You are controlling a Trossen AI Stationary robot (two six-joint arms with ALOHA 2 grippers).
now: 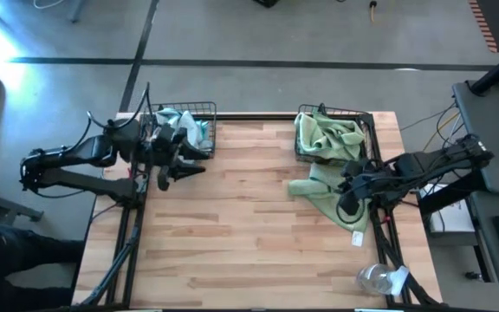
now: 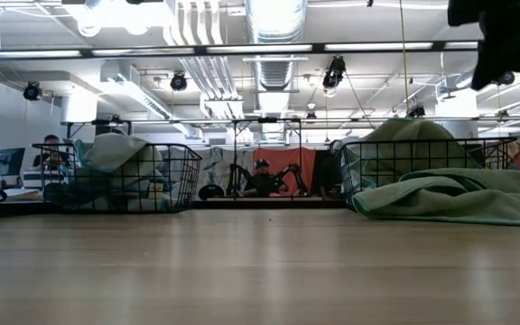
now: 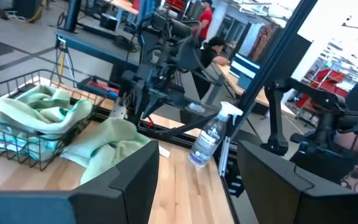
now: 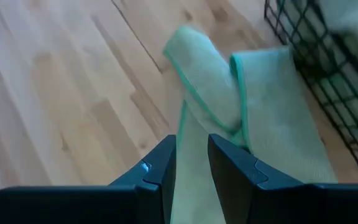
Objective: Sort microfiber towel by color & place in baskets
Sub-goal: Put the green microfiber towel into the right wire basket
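One green towel (image 1: 329, 198) lies lengthwise toward basket (image 1: 333, 132).

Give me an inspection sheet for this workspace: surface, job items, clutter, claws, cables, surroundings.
Surface: wooden table, mostly bare.
Job's things: left basket holds light blue towels; right basket holds green towels; a green towel on the table lies in front of the right basket.
Clutter: clear spray bottle at the table's right near corner.
Claws: left claw open by the left basket, empty; right claw slightly open over the loose towel.
Cables: cables off the table's right side.
Surroundings: people at desks behind.
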